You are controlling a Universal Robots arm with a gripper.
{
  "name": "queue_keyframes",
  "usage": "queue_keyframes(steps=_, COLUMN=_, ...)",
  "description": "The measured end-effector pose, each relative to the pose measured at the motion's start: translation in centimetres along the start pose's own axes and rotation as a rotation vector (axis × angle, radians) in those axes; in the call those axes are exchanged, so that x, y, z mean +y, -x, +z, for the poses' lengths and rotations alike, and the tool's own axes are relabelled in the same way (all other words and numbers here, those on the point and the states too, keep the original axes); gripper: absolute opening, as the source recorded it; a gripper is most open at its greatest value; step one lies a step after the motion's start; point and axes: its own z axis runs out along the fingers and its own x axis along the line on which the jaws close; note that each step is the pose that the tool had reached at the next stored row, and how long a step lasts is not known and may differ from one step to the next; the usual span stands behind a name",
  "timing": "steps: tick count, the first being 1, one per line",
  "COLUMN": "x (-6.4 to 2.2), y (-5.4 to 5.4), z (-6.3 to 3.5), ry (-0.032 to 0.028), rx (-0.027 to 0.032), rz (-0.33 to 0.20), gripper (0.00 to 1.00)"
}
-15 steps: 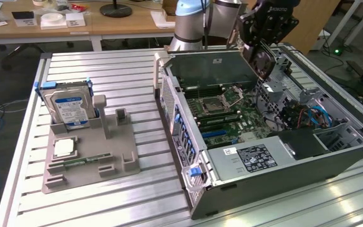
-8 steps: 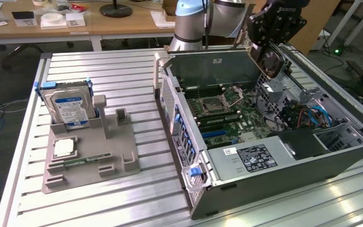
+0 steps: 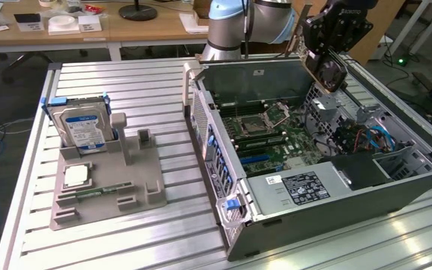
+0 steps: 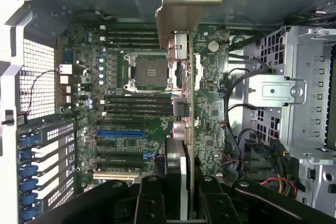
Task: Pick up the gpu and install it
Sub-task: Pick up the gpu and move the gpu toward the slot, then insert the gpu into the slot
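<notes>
Black fingers [image 4: 151, 195] of the gripper [image 4: 181, 188] pinch the gpu [image 4: 181, 150] from both sides, a thin flat card with a black fan shroud, a brownish-green board and a bare metal end bracket [image 4: 184, 3]. In the wrist view the card is edge-on, with the bracket at the end away from the fingers.

In the exterior view the gpu [image 3: 327, 70] hangs tilted above the far rim of the open grey metal computer case [image 3: 336, 216], clear of its floor. Inside the case, below the card, lies the green motherboard [image 3: 265, 132] with its square silver processor socket [image 4: 149, 72]. A blue expansion slot [image 4: 121, 134] sits on the board beside the held card.

Outside the case, on the exterior view's left, a silver hard drive with a blue-white label [image 3: 81, 128] stands upright in a grey moulded holder [image 3: 137, 188]. The case and the holder rest on a ribbed aluminium table [image 3: 126, 79].
</notes>
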Motion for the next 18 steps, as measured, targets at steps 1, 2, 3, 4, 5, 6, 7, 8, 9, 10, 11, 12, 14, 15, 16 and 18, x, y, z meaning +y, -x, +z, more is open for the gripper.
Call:
queue_keyframes(steps=1, x=0.00, y=0.00, z=0.00, ry=0.0001, rx=0.0000, rz=0.000, gripper=0.28)
queue_keyframes(steps=2, x=0.00, y=0.00, z=0.00, ry=0.0000, rx=0.0000, rz=0.000, gripper=0.28)
queue_keyframes(steps=3, x=0.00, y=0.00, z=0.00, ry=0.0000, rx=0.0000, rz=0.000, gripper=0.28)
queue_keyframes(steps=4, x=0.00, y=0.00, z=0.00, ry=0.0000, rx=0.0000, rz=0.000, gripper=0.28)
queue_keyframes(steps=5, x=0.00, y=0.00, z=0.00, ry=0.0000, rx=0.0000, rz=0.000, gripper=0.28)
queue_keyframes(steps=6, x=0.00, y=0.00, z=0.00, ry=0.0001, rx=0.0000, rz=0.000, gripper=0.28)
queue_keyframes(steps=7, x=0.00, y=0.00, z=0.00, ry=0.0001, rx=0.0000, rz=0.000, gripper=0.28)
queue_keyframes(steps=8, x=0.00, y=0.00, z=0.00, ry=0.0001, rx=0.0000, rz=0.000, gripper=0.28)
queue_keyframes(steps=9, x=0.00, y=0.00, z=0.00, ry=0.0000, rx=0.0000, rz=0.000, gripper=0.28)
queue_keyframes(steps=10, x=0.00, y=0.00, z=0.00, ry=0.0001, rx=0.0000, rz=0.000, gripper=0.28)
queue_keyframes(steps=11, x=0.00, y=0.00, z=0.00, ry=0.0000, rx=0.0000, rz=0.000, gripper=0.28)
queue_keyframes(steps=12, x=0.00, y=0.00, z=0.00, ry=0.0001, rx=0.0000, rz=0.000, gripper=0.28)
queue_keyframes(steps=14, x=0.00, y=0.00, z=0.00, ry=0.0000, rx=0.0000, rz=-0.001, gripper=0.28)
queue_keyframes(steps=15, x=0.00, y=0.00, z=0.00, ry=0.0000, rx=0.0000, rz=-0.006, gripper=0.28)
queue_keyframes(steps=16, x=-0.01, y=0.00, z=0.00, ry=-0.0003, rx=0.0002, rz=-0.018, gripper=0.28)
queue_keyframes(steps=18, x=-0.01, y=-0.01, z=0.00, ry=-0.0007, rx=0.0007, rz=-0.045, gripper=0.28)
